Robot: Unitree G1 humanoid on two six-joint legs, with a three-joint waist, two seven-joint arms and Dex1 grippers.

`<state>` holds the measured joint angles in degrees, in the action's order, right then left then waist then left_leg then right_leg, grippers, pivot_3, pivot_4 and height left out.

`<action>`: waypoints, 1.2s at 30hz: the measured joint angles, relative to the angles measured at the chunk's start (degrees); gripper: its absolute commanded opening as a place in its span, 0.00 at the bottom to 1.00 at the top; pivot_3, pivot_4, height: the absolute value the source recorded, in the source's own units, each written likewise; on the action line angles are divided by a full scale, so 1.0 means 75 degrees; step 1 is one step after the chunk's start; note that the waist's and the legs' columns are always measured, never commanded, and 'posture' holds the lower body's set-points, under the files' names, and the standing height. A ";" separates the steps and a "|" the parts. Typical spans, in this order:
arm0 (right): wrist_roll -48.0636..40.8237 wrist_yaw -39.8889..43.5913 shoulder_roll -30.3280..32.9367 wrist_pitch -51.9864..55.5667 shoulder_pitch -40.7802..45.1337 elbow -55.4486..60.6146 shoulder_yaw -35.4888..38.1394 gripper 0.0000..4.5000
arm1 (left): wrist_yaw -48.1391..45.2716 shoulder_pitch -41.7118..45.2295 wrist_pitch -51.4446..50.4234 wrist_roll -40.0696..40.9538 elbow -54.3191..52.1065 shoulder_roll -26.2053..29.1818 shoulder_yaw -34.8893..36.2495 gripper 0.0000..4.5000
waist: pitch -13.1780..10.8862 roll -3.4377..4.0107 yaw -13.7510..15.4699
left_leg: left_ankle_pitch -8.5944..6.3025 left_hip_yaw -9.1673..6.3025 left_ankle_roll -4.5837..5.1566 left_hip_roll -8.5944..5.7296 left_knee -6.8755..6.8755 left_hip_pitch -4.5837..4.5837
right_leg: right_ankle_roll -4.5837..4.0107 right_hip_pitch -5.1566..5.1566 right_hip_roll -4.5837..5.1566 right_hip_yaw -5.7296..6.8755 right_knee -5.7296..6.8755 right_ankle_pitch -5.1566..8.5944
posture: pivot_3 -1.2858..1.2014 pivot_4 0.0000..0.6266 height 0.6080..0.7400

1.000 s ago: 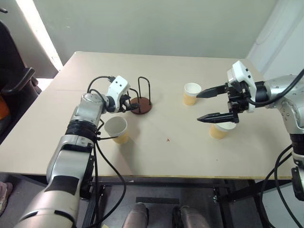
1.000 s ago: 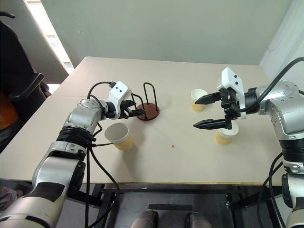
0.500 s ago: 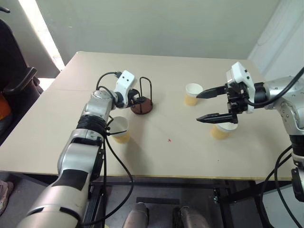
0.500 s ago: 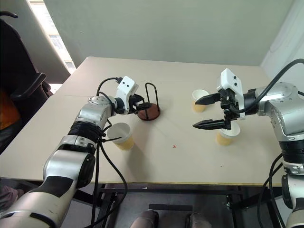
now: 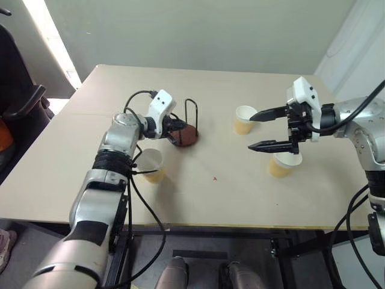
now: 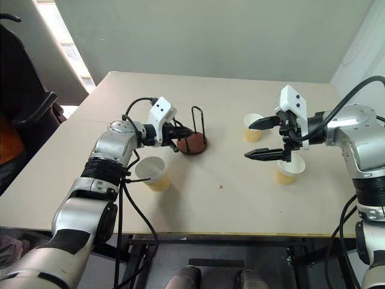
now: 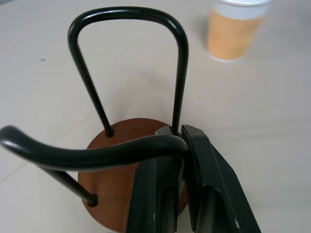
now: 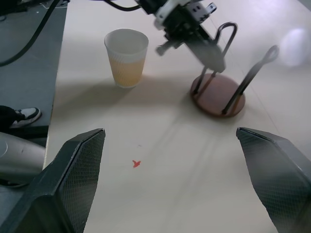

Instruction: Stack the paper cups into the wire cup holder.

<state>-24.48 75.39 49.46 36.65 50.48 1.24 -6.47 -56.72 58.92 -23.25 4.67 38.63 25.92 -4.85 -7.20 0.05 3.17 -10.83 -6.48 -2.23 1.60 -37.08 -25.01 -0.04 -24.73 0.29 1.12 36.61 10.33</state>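
Note:
The wire cup holder (image 5: 187, 136), a reddish-brown disc with black wire loops, stands left of the table's middle. My left gripper (image 5: 173, 124) is shut on its near wire loop (image 7: 97, 154), the fingers (image 7: 214, 194) pinching the wire. One paper cup (image 5: 150, 165) stands upright just in front of my left arm. A second cup (image 5: 243, 118) stands right of the holder. The third cup (image 5: 281, 164) sits below my right gripper (image 5: 249, 131), which hovers open above the table's right side, pointing towards the holder (image 8: 217, 94).
The beige table (image 5: 210, 198) has bare surface between the holder and the right cups, with a small red mark (image 5: 215, 178) near its middle. A dark chair (image 5: 18, 102) stands off the table's left side.
My left gripper closed on the holder's near wire loop and moved to the right, and the holder shifted a little to the right with it. The right gripper stayed in place, open.

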 measured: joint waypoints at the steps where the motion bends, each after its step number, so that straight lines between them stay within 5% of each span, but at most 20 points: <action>1: 0.0000 0.0004 0.0000 -0.0006 0.0015 -0.0006 0.0000 1.00 | -0.0237 -0.0152 -0.0136 0.0097 -0.0361 0.0001 -0.0065 0.00 | 0.0000 0.0000 0.0000 | -0.0001 0.0002 0.0000 0.0000 -0.0002 -0.0002 | 0.0000 0.0000 0.0000 -0.0001 -0.0002 0.0000 | 0.52 0.24 1.00; 12: -0.0249 0.1163 0.1005 0.0053 -0.0711 0.0625 -0.0004 1.00 | -0.2068 -0.1080 -0.0863 0.0866 -0.3513 0.0429 -0.0963 0.00 | 0.0000 0.0000 0.0011 | -0.0046 0.0021 0.0067 0.0005 -0.0013 0.0014 | 0.0000 0.0017 0.0004 -0.0011 0.0004 0.0002 | 0.52 0.24 1.00; 22: -0.0310 0.0952 0.1212 0.0335 -0.1327 0.1376 -0.0003 1.00 | -0.1179 -0.2546 -0.2151 0.1159 -0.5538 0.0444 -0.1108 0.00 | 0.0000 0.0000 -0.0050 | -0.0069 0.0126 0.0111 -0.0005 -0.0016 0.0103 | 0.0089 0.0067 -0.0017 -0.0177 -0.0004 0.0036 | 0.52 0.24 1.00; 33: -0.0173 0.0838 0.1194 0.0320 -0.1245 0.1291 -0.0134 1.00 | -0.0469 -0.2802 -0.2633 0.1223 -0.6040 0.0585 -0.1174 0.00 | 0.0000 0.0000 -0.0069 | -0.0092 0.0140 0.0142 -0.0007 -0.0015 0.0132 | 0.0041 0.0099 -0.0013 -0.0200 -0.0032 0.0065 | 0.52 0.24 1.00; 36: -0.0147 0.0838 0.1194 0.0292 -0.1242 0.1271 -0.0144 1.00 | -0.0381 -0.2829 -0.2933 0.1222 -0.6143 0.0672 -0.1322 0.19 | 0.0002 0.0003 -0.0082 | -0.0093 0.0143 0.0142 -0.0006 -0.0014 0.0148 | 0.0027 0.0112 -0.0012 -0.0203 -0.0034 0.0072 | 0.52 0.24 1.00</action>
<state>-25.58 81.68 58.42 38.84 41.17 10.78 -7.56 -59.57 37.70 -45.24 13.84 -7.45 30.96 -14.77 -7.18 0.07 2.55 -11.53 -5.41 -1.17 1.56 -37.19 -23.90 0.16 -23.89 0.20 -0.40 36.36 10.87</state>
